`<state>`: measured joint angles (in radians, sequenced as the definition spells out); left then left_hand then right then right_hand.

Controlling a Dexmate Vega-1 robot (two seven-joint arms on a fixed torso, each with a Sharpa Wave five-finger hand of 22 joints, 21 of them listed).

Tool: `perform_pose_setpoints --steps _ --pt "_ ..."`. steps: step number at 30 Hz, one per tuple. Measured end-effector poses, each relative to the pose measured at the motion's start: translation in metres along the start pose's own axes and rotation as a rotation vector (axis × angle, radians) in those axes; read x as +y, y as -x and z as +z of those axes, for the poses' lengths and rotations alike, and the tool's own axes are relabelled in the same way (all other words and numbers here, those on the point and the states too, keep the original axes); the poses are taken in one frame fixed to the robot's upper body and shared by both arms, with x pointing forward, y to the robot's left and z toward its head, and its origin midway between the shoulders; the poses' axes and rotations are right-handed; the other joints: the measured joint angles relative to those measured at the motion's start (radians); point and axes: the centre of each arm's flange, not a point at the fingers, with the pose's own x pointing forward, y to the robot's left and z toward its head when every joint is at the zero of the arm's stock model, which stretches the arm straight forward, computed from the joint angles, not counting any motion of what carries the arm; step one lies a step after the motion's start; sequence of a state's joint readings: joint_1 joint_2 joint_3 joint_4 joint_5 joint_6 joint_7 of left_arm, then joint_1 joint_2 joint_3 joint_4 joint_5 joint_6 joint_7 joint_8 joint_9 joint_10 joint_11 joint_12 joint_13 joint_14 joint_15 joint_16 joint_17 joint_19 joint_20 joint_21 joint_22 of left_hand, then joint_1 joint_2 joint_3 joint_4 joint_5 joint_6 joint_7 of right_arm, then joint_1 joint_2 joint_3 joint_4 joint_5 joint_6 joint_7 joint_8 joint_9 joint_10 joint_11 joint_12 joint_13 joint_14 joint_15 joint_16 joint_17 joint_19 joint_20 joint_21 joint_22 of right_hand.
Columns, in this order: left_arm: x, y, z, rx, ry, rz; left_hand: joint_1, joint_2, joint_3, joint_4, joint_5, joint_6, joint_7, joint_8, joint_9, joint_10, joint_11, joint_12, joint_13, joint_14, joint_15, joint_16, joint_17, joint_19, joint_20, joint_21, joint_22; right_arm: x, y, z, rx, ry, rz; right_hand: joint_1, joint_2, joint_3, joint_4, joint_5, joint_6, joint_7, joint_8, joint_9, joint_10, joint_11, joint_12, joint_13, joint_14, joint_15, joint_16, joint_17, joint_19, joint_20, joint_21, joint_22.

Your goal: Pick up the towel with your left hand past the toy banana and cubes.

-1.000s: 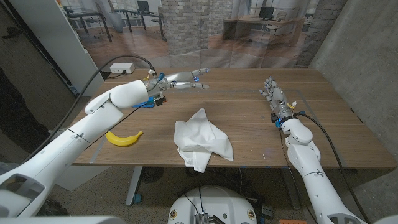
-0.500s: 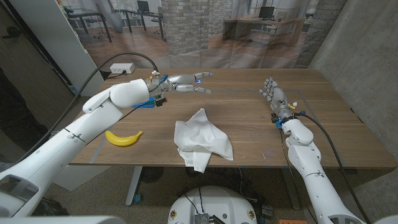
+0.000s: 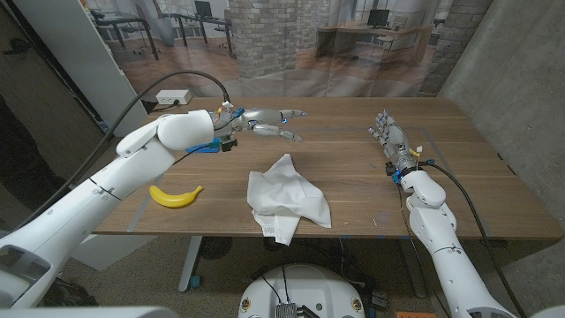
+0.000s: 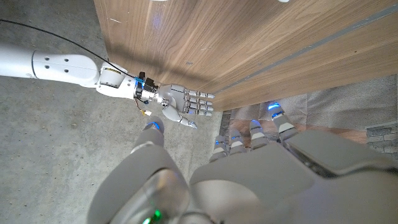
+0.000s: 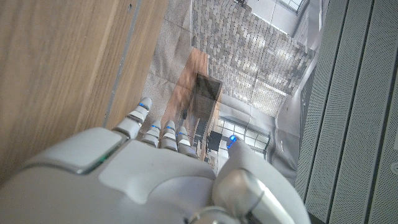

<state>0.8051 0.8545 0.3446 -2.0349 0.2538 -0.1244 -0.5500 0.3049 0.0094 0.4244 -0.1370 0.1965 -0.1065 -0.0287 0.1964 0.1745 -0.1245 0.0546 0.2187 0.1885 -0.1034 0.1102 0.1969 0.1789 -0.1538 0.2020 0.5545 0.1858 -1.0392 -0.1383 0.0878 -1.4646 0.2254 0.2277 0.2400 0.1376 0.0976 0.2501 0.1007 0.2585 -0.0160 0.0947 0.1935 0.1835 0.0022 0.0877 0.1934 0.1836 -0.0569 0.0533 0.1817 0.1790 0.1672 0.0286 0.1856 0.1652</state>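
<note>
No readable writing on towel (image 3: 287, 199)

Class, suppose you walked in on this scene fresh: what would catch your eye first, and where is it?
The crumpled white towel lies near the front middle of the wooden table, with a yellow toy banana to its left. Above the table beyond them, the left hand reaches out with fingers spread, holding nothing, while the right hand waits at the right side.

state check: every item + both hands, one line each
towel: crumpled on the table, not held
toy banana: lying on the table, untouched
left hand: open, above the table beyond the towel, holds nothing
right hand: open, fingers together, at the table's right side, holds nothing
</note>
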Motion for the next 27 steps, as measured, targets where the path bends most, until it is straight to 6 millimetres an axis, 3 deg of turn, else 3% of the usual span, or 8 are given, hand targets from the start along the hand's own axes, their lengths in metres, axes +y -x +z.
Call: perform_pose_setpoints --steps 10,13,22,27 --pt "0.001 -0.001 0.007 0.013 -0.053 -0.055 0.03 0.003 0.009 -0.011 0.0 0.02 -0.006 0.004 0.0 0.022 -0.006 0.004 -0.003 0.01 -0.001 0.0 -0.001 0.013 -0.002 -0.004 0.0 0.0 0.001 -0.001 -0.001 -0.002 -0.004 0.0 0.0 0.0 0.0 0.0 0.005 -0.005 0.0 0.0 0.002 0.002 0.0 0.0 0.001 0.001 0.0 0.0 0.0 0.0 0.0 0.0" --pt "0.001 -0.002 0.009 0.018 -0.067 -0.077 0.044 0.007 0.013 -0.015 0.0 0.028 -0.004 0.004 0.0 0.037 -0.021 0.008 -0.003 0.019 0.0 0.0 -0.002 0.015 0.0 -0.004 0.0 0.0 0.001 -0.001 -0.001 -0.003 -0.004 0.0 0.0 0.0 0.0 0.0 0.005 -0.005 0.0 0.0 0.002 0.002 0.0 0.0 0.006 0.006 0.0 0.0 0.0 0.0 0.0 0.0" --pt "0.002 -0.004 0.013 0.034 -0.095 -0.13 0.068 0.007 0.017 -0.019 0.0 0.051 -0.012 0.004 0.0 0.059 -0.031 0.012 -0.003 0.041 -0.008 0.004 -0.002 0.029 -0.007 -0.008 0.0 0.0 0.001 -0.001 0.001 -0.004 -0.006 0.0 0.0 0.0 0.0 0.0 0.013 -0.013 0.0 0.0 0.002 0.002 0.0 0.0 0.006 0.006 0.0 0.0 0.0 0.0 0.0 0.0" --pt "0.002 -0.005 0.013 0.045 -0.1 -0.158 0.084 0.006 0.017 -0.019 0.004 0.086 -0.013 0.004 0.0 0.111 -0.03 0.028 -0.003 0.087 -0.014 0.014 -0.002 0.046 -0.004 -0.008 0.0 0.0 0.001 -0.002 0.003 -0.005 -0.006 0.0 0.0 0.0 0.0 0.0 0.025 -0.025 0.0 0.0 0.004 0.004 0.0 0.0 0.006 0.006 0.0 0.0 0.0 0.0 0.0 0.0"
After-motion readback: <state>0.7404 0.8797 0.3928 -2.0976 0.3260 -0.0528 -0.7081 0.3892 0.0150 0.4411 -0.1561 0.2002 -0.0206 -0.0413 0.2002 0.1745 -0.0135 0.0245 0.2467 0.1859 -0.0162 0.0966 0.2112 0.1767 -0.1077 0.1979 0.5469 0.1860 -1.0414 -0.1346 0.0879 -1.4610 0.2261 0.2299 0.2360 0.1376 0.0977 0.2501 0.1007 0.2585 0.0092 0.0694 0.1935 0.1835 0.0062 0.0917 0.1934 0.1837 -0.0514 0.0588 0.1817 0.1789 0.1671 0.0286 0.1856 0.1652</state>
